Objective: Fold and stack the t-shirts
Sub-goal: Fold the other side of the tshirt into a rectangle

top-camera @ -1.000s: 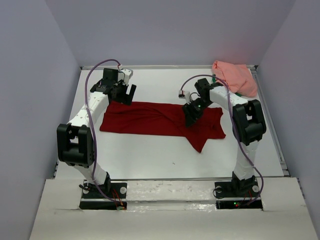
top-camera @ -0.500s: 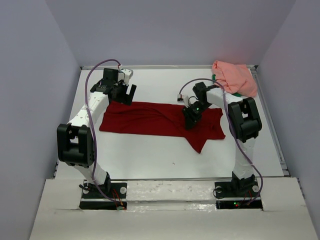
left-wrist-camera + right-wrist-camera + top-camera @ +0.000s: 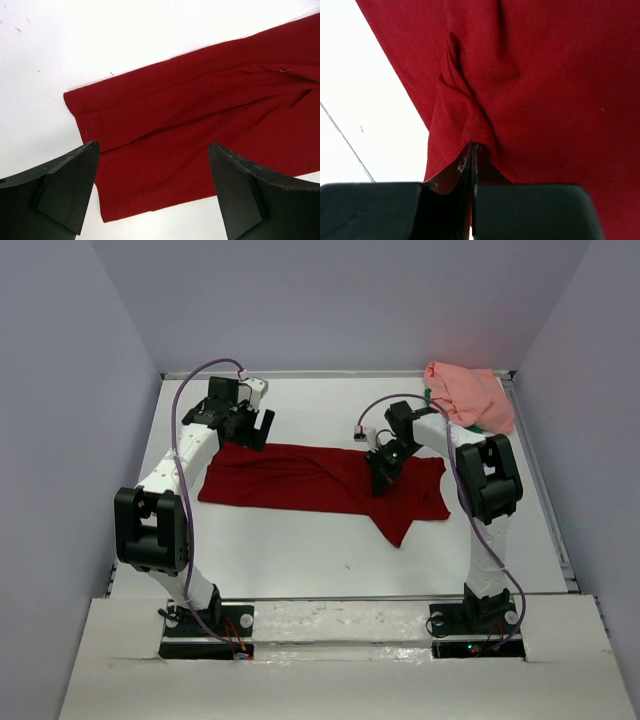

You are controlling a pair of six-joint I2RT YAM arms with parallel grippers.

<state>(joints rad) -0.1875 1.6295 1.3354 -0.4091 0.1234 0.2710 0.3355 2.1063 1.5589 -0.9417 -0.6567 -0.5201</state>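
A dark red t-shirt (image 3: pixel 300 478) lies spread in a long strip across the middle of the white table (image 3: pixel 330 550). My right gripper (image 3: pixel 382 478) is down on its right part. In the right wrist view that gripper (image 3: pixel 472 147) is shut on a pinched fold of the red t-shirt (image 3: pixel 545 75) near a hem. My left gripper (image 3: pixel 255 430) hovers over the shirt's left end. In the left wrist view it (image 3: pixel 152 147) stands wide open above the red cloth (image 3: pixel 200 110), holding nothing. A salmon pink t-shirt (image 3: pixel 470 395) lies bunched in the far right corner, with a bit of green fabric (image 3: pixel 480 428) under it.
Grey walls close in the table on three sides. A raised rim (image 3: pixel 545 490) runs along the right side, next to the right arm. Both arm bases stand at the near edge.
My right gripper has closed its jaws onto a fold of the dark red t-shirt, and its arm has come down slightly. The left arm has not moved.
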